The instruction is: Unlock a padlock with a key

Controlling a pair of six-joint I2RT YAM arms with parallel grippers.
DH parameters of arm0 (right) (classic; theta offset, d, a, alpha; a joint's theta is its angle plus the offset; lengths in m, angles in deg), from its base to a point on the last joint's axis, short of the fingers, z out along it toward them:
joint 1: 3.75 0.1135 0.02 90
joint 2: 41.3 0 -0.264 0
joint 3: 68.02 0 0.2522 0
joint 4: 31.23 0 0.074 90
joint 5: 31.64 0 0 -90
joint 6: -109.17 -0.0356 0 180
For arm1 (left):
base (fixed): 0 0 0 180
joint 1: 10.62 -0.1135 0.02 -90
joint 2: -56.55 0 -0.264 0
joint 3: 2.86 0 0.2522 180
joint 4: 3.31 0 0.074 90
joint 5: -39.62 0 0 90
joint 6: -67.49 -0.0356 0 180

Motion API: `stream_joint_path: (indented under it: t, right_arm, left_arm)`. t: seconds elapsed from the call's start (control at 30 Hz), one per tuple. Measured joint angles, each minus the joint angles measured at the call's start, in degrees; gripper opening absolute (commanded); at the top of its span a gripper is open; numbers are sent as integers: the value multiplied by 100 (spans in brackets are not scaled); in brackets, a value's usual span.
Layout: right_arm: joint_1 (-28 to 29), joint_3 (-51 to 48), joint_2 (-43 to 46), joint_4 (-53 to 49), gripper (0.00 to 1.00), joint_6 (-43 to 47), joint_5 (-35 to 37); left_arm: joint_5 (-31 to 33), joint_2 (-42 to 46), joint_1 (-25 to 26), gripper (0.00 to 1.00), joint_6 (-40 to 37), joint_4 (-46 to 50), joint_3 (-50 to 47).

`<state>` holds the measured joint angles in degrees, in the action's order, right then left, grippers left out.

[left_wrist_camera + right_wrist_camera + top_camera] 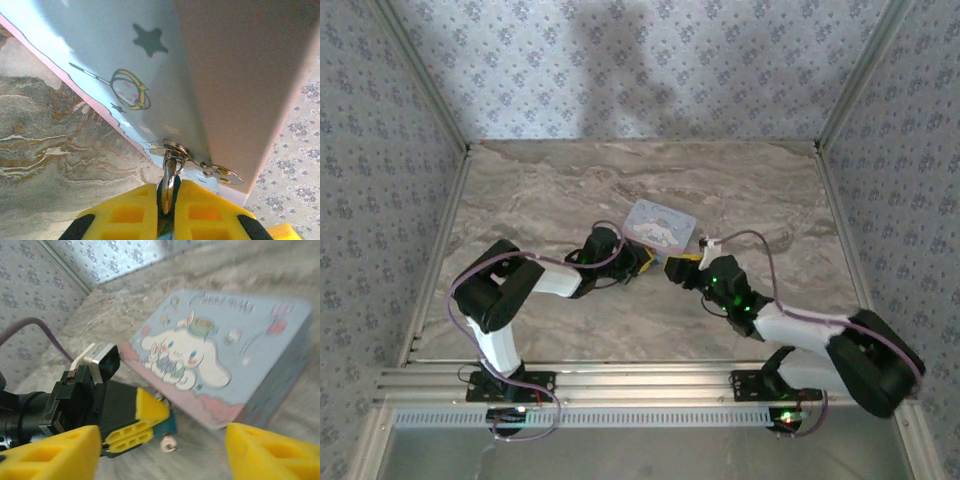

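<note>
My left pincer (168, 189) was clenched on the teal padlock, whose shackle sat in the small silver latch (175, 149) at the edge of the cartoon tin box (150, 60). My right pincer (683, 266) stood released at the left one's 3 o'clock, with the tin at its 11 o'clock on the marble surface (540, 190).
</note>
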<state>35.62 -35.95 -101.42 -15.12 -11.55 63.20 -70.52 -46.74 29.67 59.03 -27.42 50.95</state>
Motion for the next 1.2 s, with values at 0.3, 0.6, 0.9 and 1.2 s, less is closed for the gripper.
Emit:
stream_joint_path:
  t: [0.3, 0.6, 0.9, 1.2]
  right_arm:
    - [-929, 144, 1504, -1047, 100, 1497, 20]
    - [-1429, -70, 1915, -1045, 100, 1563, 33]
    - [-949, -68, 1869, -1300, 100, 2743, 118]
    - [1001, -201, 892, -769, 100, 5139, 1126]
  left_arm:
    - [0, 0, 0, 0, 17, 4, 2]
    - [-17, 4, -4, 0, 17, 55, 33]
    - [-22, 4, -4, 0, 20, 72, 44]
    - [-129, 7, -7, 0, 42, 282, 166]
